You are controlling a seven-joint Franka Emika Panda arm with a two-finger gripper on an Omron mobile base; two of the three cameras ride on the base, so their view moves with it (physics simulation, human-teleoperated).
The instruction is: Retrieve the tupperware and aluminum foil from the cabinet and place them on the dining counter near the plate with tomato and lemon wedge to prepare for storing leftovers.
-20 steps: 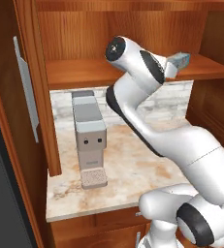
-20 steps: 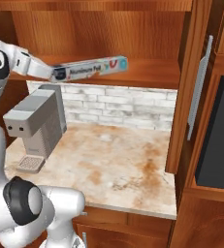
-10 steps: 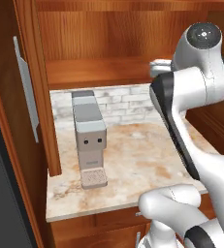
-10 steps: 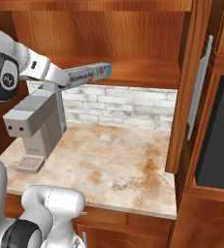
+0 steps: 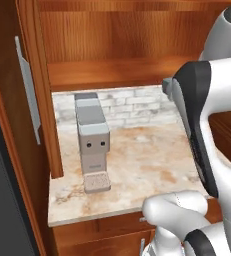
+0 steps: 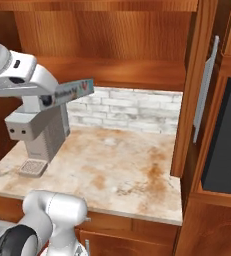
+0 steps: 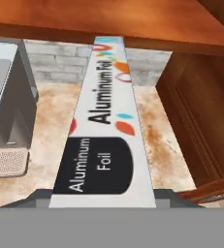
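— What are we counting, left to right?
— One boxy grey coffee machine (image 6: 37,132), one long foil box (image 7: 105,128) with a white printed label. Our gripper (image 7: 104,196) is clamping its near end, holding it over the marbled counter (image 6: 122,175).

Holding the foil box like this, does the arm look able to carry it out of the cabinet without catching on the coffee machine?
Probably yes. The gripper is shut on the aluminum foil, which hangs in the air to the right of the coffee machine and in front of the shelf. Nothing lies between the box and the open cabinet front.
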